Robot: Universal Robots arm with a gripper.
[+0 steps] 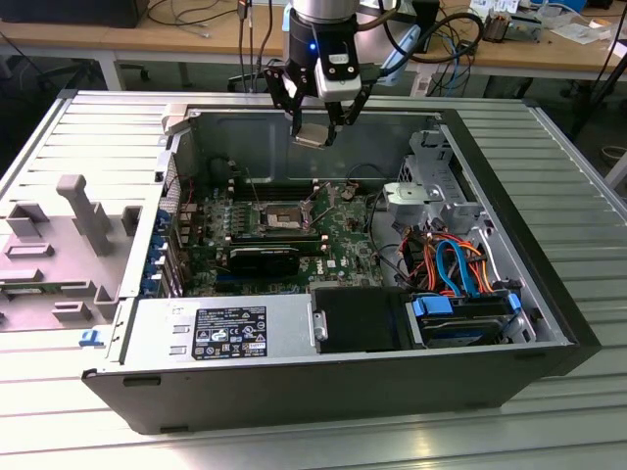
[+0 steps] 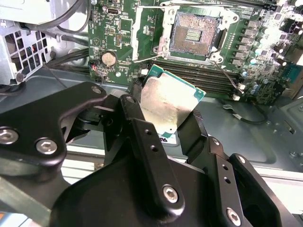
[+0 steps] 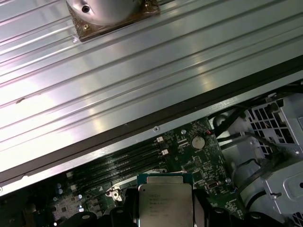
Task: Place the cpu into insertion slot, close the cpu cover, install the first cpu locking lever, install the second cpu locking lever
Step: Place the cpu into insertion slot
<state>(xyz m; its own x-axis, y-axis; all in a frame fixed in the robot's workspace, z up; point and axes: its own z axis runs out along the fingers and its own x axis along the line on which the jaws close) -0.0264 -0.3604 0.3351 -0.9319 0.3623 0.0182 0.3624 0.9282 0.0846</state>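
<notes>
The big grey computer case [image 1: 549, 225] lies open on its side on the ribbed metal table [image 1: 294, 446], and it is crowded inside. Toward the exterior view's right there is a tangle of orange and blue cables [image 1: 453, 262] above a drive with blue clips. Along the near edge sits the grey boxy power supply [image 1: 220, 328], and a long black graphics card [image 1: 265, 259] runs across the green circuit board [image 1: 338, 235] just on the near side of the socket. The square insertion slot with its dark, gold-tinted centre and silver rim [image 2: 194, 34] is bare. The thin silver frame of the cpu cover [image 2: 135, 35] is swung aside next to it, and the long black memory slots [image 2: 189, 72] run close along one edge. A round silver coin battery [image 2: 109, 58] sits further off on the board. The arm's black gripper [image 1: 315, 132] hangs just inside the far wall of the case, well above the board and farther back than the socket. Its two black fingers [image 2: 142, 137] are drawn in part-way and pinch the small flat square cpu with the dull silver top [image 2: 170, 101] by opposite edges. The chip is tilted in the air and touches nothing else.
</notes>
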